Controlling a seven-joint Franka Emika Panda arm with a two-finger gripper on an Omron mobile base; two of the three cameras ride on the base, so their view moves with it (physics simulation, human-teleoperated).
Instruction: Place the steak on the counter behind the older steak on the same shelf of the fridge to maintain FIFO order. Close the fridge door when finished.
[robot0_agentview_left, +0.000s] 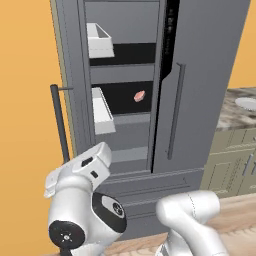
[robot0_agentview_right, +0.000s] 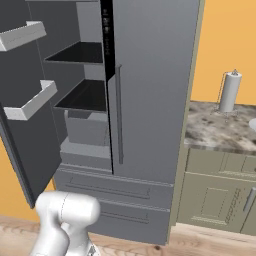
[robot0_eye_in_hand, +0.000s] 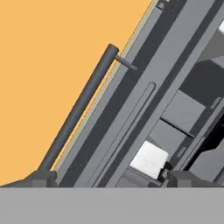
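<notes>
We see the tall dark grey two-door fridge (robot0_agentview_left: 200, 75) with its left door open. A small salmon-pink steak (robot0_agentview_left: 139, 96) lies on the lower black shelf board (robot0_agentview_left: 127, 97), centre frame. In the hand view our two-finger gripper (robot0_eye_in_hand: 109, 178) stands wide apart, holding nothing, facing the open door's long bar handle (robot0_eye_in_hand: 78, 109).

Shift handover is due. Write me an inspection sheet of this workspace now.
Surface: counter right of the fridge, mottled stone.
Job's things: left fridge door open; a pink meat piece lies on the shelf; which steak it is cannot be told.
Clutter: paper towel roll and a pale round item on the counter.
Grippers: gripper open, empty, near the open door's bar handle.
Cables: nothing seen.
Surroundings: orange wall, wooden floor, white door bins.
</notes>
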